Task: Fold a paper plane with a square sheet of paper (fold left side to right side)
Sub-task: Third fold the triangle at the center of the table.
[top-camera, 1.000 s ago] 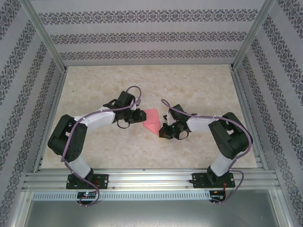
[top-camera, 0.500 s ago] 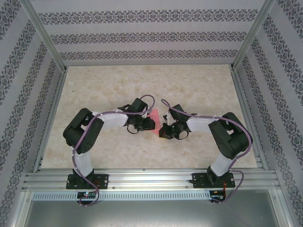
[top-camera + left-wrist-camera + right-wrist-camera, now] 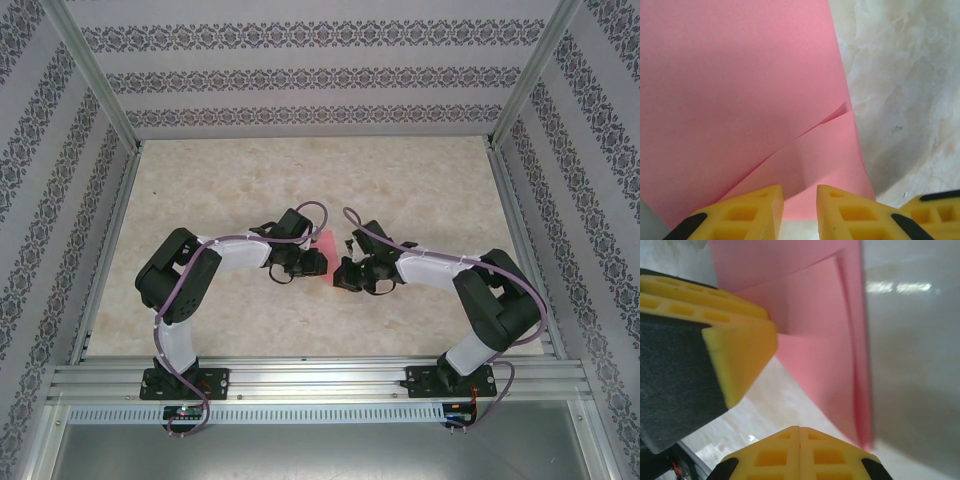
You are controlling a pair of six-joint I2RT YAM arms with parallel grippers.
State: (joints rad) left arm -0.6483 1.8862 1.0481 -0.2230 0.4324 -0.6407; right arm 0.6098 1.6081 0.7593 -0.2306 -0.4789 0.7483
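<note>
On the marble-patterned table (image 3: 300, 170), the pink-red sheet of paper (image 3: 326, 243) lies slightly nearer the arms than the table's centre, between the two grippers and largely covered by them in the top view. We see the left gripper (image 3: 318, 262) at the sheet's left side and the right gripper (image 3: 338, 278) at its right, the two fingertip sets close together. In the left wrist view, the sheet (image 3: 740, 90) is partly folded: one layer overlaps another along a diagonal edge, and its right border runs beside bare table (image 3: 900, 100). The left gripper (image 3: 800, 210) has its yellow fingertips parted by a narrow gap at the sheet's near edge; we cannot tell whether paper sits between them. A yellow finger (image 3: 935, 215) of the right gripper shows at lower right. In the right wrist view, the right gripper (image 3: 799, 450) has its fingertips pressed together just beside the sheet (image 3: 810, 340), whose folded layers show.
</note>
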